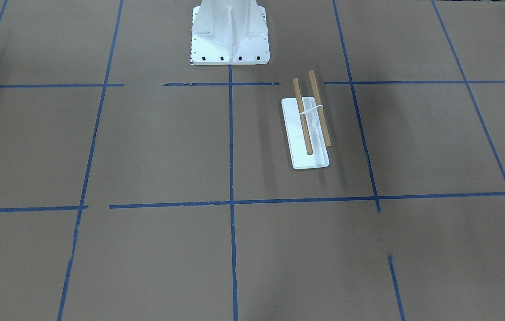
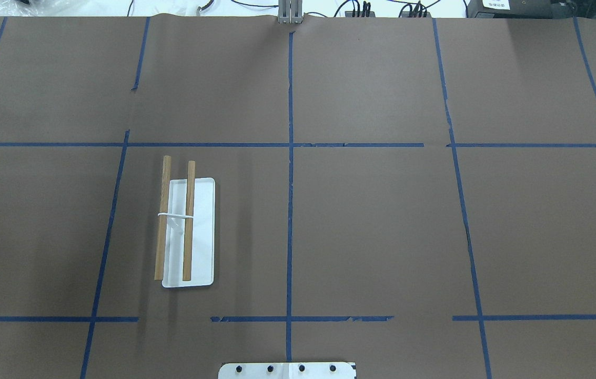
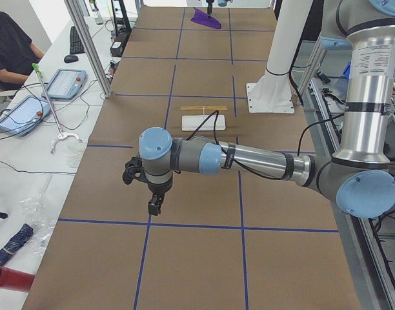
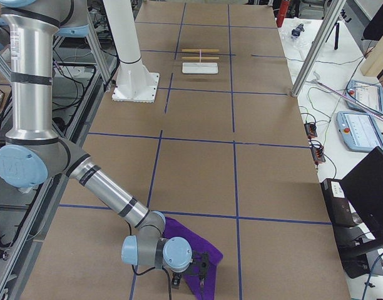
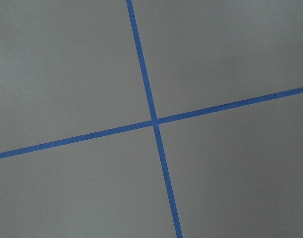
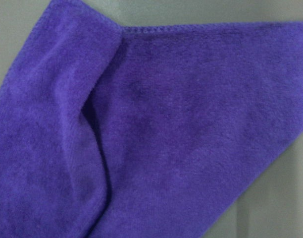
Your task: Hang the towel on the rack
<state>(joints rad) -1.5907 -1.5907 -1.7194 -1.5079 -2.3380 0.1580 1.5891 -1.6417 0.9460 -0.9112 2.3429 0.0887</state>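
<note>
1. While the towel (image 4: 193, 245) lies rumpled on the brown paper at the table's end on the robot's right, the rack (image 2: 189, 221) stands well apart from it, in the robot's left half.
2. Seen from the right wrist, the purple cloth (image 6: 156, 134) fills nearly the whole view, with one soft fold running down it.
3. The right gripper (image 4: 193, 275) hangs just over the towel's near edge. Its fingers are wide apart; whether they touch the cloth cannot be told.
4. The left gripper (image 3: 155, 205) points down over the paper near the table's left end, above a blue tape crossing (image 5: 154, 122). Its finger spacing cannot be told.
5. Both wooden dowels (image 1: 302, 117) sit bare on their white support over the tray base.
6. The white pedestal (image 4: 132, 81) stands near the rack, on its robot side.
7. Brown paper marked with blue tape lines lies between towel and rack.
8. Along the operators' side stand an aluminium post (image 4: 316, 50) and teach pendants (image 4: 360, 128); a seated person (image 3: 10, 51) shows at that edge.
</note>
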